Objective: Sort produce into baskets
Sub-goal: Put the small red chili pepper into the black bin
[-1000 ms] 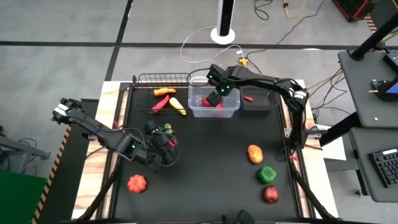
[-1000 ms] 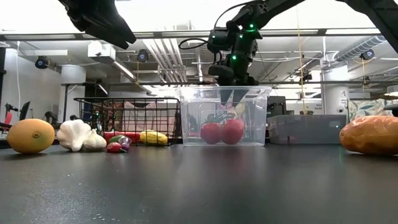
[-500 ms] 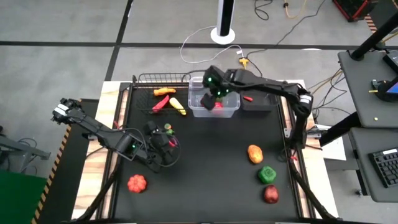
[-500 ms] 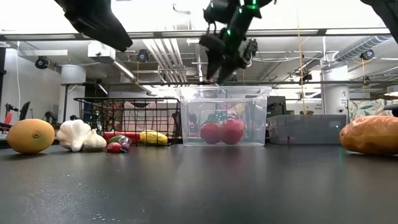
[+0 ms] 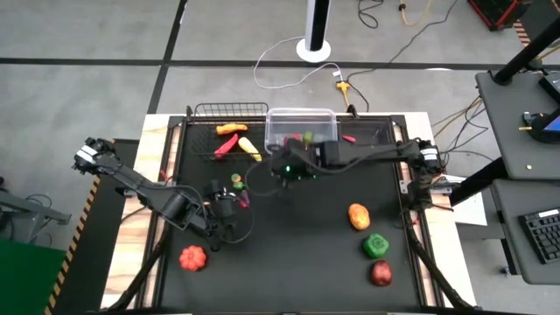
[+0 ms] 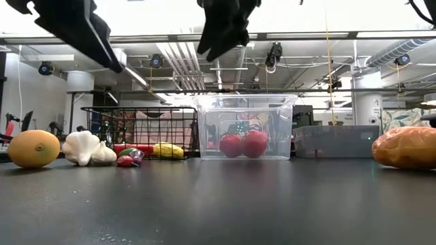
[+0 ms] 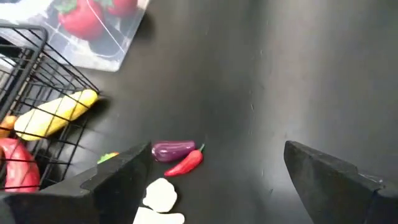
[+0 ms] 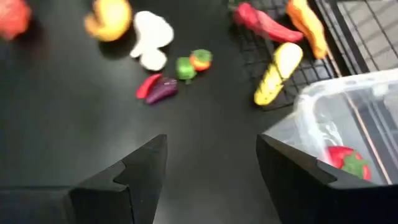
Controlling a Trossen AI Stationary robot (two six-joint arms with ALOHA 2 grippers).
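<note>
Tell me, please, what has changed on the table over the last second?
The right gripper, open and empty, pulled out from over the clear bin onto the open mat toward the left arm. The left gripper stayed open over the small produce; it moved a little toward the front.

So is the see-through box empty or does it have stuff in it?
Not empty. The clear box stands upright with red tomatoes inside, resting on its bottom, seen through the wall.

Lab or workshop: exposed ceiling ducts (image 6: pixel 184 58), concrete floor (image 5: pixel 105 87) with loose cables (image 5: pixel 289 52), a keyboard (image 5: pixel 542 234) beyond the right gripper (image 5: pixel 286 171).
</note>
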